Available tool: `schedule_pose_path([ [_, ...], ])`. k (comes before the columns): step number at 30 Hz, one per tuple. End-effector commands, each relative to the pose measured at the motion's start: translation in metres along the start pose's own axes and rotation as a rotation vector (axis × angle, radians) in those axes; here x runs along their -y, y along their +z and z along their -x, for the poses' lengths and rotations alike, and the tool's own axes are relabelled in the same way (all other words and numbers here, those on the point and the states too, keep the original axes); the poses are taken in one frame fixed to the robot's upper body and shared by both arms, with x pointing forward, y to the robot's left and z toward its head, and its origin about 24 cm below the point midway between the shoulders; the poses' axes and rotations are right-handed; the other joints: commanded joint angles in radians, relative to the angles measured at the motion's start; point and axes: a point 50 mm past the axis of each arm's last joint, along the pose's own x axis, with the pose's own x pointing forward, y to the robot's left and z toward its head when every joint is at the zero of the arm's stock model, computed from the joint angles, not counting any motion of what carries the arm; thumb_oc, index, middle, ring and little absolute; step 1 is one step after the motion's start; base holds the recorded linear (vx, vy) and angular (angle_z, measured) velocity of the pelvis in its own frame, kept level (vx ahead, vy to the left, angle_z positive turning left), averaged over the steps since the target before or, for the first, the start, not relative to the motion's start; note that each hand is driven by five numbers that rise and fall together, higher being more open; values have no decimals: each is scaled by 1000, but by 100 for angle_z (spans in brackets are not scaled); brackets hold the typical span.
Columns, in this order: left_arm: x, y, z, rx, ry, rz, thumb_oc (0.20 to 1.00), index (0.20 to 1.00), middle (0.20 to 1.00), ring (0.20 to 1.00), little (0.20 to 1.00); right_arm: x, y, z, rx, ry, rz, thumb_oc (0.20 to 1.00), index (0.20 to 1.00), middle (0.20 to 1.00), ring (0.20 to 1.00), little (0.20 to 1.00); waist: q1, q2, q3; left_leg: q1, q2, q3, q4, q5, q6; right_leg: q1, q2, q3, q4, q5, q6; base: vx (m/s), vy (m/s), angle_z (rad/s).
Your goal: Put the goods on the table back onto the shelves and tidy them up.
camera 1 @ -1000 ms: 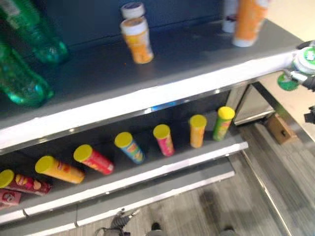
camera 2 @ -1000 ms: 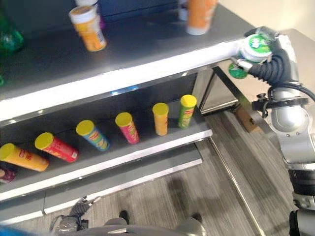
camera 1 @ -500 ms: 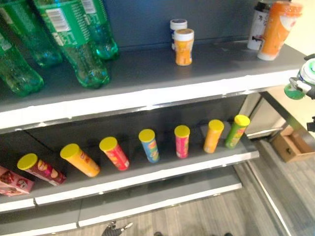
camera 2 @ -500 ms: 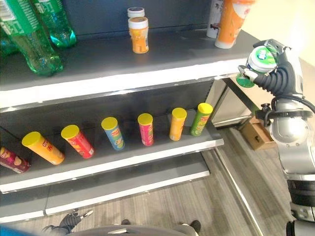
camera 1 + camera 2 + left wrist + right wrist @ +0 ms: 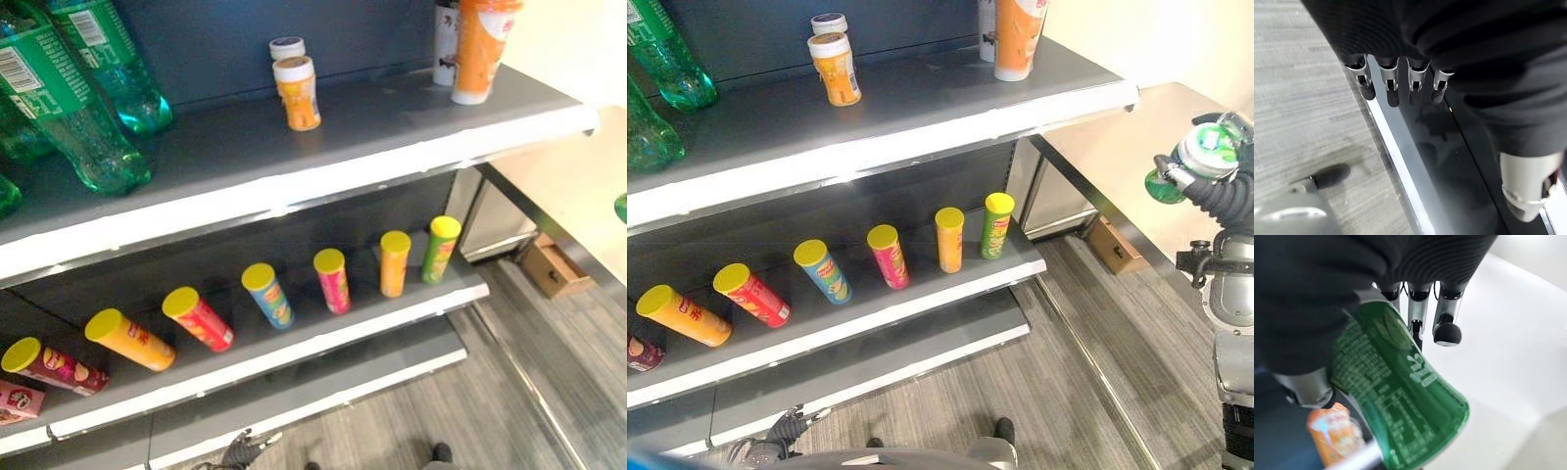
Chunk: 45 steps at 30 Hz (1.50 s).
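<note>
While the robot stands off the right end of the shelving, its right hand [image 5: 1215, 166] has its fingers curled round a green container [image 5: 1200, 157] with a pale lid, held in the air out past the end of the top shelf [image 5: 921, 127], over the beige table [image 5: 1117, 137]. In the right wrist view the green body [image 5: 1396, 396] lies across the palm with the silver fingers [image 5: 1447, 318] wrapped behind it. The left hand [image 5: 1400, 78] hangs low by the shelf's foot with its fingers straight and relaxed, holding nothing.

The step in hand looks to be carrying this container to a shelf. To do it well, I'd judge the hand should come in above the top shelf's pale front edge, not level with it, and aim for the bare grey stretch between the small orange jar [image 5: 835, 69] and the tall orange bottle [image 5: 1019, 34] at the right end. It should be set upright and let go only once its base is flat on the board; the grip looks slanted, so the wrist will want levelling first.

The top shelf also holds green bottles [image 5: 78, 108] at its left end. The lower shelf [image 5: 950, 284] carries a row of yellow-lidded tubes [image 5: 886, 257], standing upright, in several colours. The floor [image 5: 1087, 392] is grey wood-look plank, and a small cardboard box [image 5: 1112, 245] sits on it under the table, by the shelf's end.
</note>
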Motion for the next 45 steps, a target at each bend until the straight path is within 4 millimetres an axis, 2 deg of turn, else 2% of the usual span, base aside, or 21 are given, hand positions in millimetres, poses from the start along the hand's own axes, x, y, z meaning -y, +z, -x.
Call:
schedule_pose_path([
  [1, -28, 18, -4, 61, 55, -99, 1000, 1000, 1000, 1000, 1000, 23, 32, -25, 188, -115, -30, 200, 200, 200, 200, 200, 50, -58, -38, 3, -7, -10, 26, -93, 14, -44, -3, -21, 82, -73, -20, 26, -59, 7],
  [5, -26, 13, -4, 42, 53, -98, 1000, 1000, 1000, 1000, 1000, 25, 53, -38, 290, -107, -41, 200, 200, 200, 200, 200, 64, -68, -45, 7, 6, -16, 20, -88, 5, -30, 10, -34, 76, -81, -27, 20, -56, 14],
  [9, -24, 4, -2, 12, 40, -105, 1000, 1000, 1000, 1000, 1000, 22, 71, -48, 375, -73, -148, 200, 200, 200, 200, 200, 86, -78, -49, 13, 15, -19, 17, -83, -1, -17, 16, -51, 72, -87, -34, 11, -39, 13],
  [14, -22, -2, -1, -10, 32, -89, 1000, 1000, 1000, 1000, 1000, 0, 86, -64, 412, 27, -266, 200, 200, 200, 200, 200, 110, -85, -52, 17, 19, -21, 14, -81, -5, -6, 19, -58, 67, -88, -38, -2, -18, 9],
  [19, -21, -6, 0, -20, 28, -82, 1000, 1000, 1000, 1000, 1000, -17, 98, -70, 441, 126, -463, 200, 200, 200, 200, 200, 134, -87, -55, 15, 18, -29, 14, -77, -7, 2, 16, -75, 69, -90, -41, -4, 1, 10],
  [24, -21, -14, 2, -47, 25, -65, 1000, 1000, 1000, 1000, 1000, -35, 93, -77, 384, 249, -600, 200, 200, 200, 200, 200, 153, -93, -57, 9, 14, -40, 13, -73, -10, 9, 9, -98, 71, -89, -42, 1, 5, 12],
  [28, -21, -17, 2, -58, 24, -58, 1000, 1000, 1000, 1000, 1000, -43, 90, -80, 352, 305, -646, 200, 200, 200, 200, 200, 161, -93, -55, 4, 12, -47, 12, -69, -11, 12, 4, -110, 72, -87, -42, 0, 8, 11],
  [29, -22, -19, 3, -68, 21, -55, 1000, 1000, 1000, 1000, 1000, -51, 86, -79, 315, 350, -739, 200, 200, 200, 200, 200, 170, -94, -53, 2, 11, -52, 12, -67, -12, 14, 2, -117, 75, -88, -42, 2, 18, 12],
  [32, -22, -20, 2, -76, 19, -45, 1000, 1000, 1000, 1000, 1000, -59, 75, -89, 236, 387, -855, 200, 200, 200, 200, 200, 186, -103, -51, -5, 10, -62, 12, -65, -17, 20, -1, -137, 76, -88, -42, 7, 9, 15],
  [39, -23, -22, 3, -84, 15, -33, 1000, 1000, 1000, 1000, 1000, -66, 70, -98, 181, 440, -889, 200, 200, 200, 200, 200, 204, -116, -49, -14, 13, -73, 13, -61, -20, 19, -2, -154, 78, -87, -41, -1, 1, 10],
  [45, -26, -25, 3, -95, 8, -31, 1000, 1000, 1000, 1000, 1000, -68, 60, -116, 98, 497, -871, 200, 200, 200, 200, 200, 230, -139, -45, -25, 13, -86, 14, -55, -25, 23, -2, -174, 78, -87, -41, 2, 0, 5],
])
